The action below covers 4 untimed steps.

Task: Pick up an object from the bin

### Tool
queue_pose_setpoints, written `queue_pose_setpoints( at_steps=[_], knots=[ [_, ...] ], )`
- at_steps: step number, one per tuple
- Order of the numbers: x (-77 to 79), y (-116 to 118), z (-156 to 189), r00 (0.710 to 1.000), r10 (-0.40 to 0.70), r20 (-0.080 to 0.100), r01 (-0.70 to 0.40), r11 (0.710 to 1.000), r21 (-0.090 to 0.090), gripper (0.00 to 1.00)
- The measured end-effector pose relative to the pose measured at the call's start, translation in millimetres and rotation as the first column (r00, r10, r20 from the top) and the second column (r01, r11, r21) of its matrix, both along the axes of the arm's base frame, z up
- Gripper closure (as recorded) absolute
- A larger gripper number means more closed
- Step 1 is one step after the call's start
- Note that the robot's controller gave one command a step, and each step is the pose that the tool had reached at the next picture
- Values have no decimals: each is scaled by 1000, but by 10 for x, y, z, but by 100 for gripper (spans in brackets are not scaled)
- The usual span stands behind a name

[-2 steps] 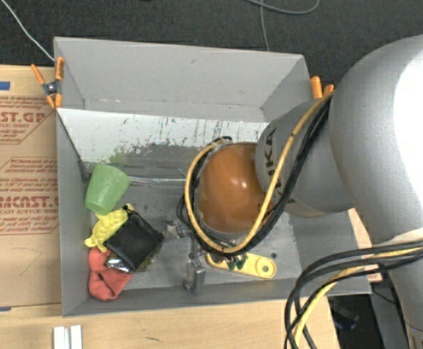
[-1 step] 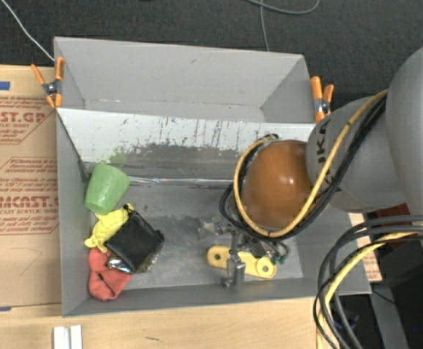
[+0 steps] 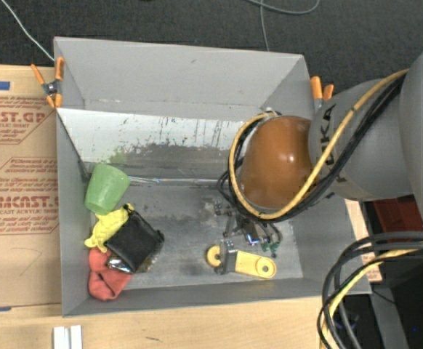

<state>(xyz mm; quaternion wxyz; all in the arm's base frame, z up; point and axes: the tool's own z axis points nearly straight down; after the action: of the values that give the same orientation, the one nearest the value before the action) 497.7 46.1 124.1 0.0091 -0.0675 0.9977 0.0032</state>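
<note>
My gripper [image 3: 230,257] reaches down at the bin's front right, below the orange dome. Its dark fingertips sit right on a flat yellow tag-shaped piece [image 3: 249,265] lying on the bin floor, near that piece's round left end. Whether the fingers stand round the piece or only touch it from above is hidden by the gripper body.
At the bin's left side lie a light green cup [image 3: 107,187], a yellow knobbly toy [image 3: 108,226], a black boxy object [image 3: 133,243] and a red soft lump [image 3: 104,282], close together. The arm's dome and cables cover the bin's right middle.
</note>
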Motion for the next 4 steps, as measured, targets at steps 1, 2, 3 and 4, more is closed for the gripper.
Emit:
queue_pose_setpoints(
  at_steps=[1,2,3,4],
  knots=[
    [24,7,31,1000,-8,4,8,1000,1,0],
    [144,-42,-215,952,305,2,-305,952,-7,0],
    [-90,-404,-216,997,78,3,-78,997,0,0],
    [-119,-645,-512,1000,4,1,-4,1000,1,100]
  ],
)
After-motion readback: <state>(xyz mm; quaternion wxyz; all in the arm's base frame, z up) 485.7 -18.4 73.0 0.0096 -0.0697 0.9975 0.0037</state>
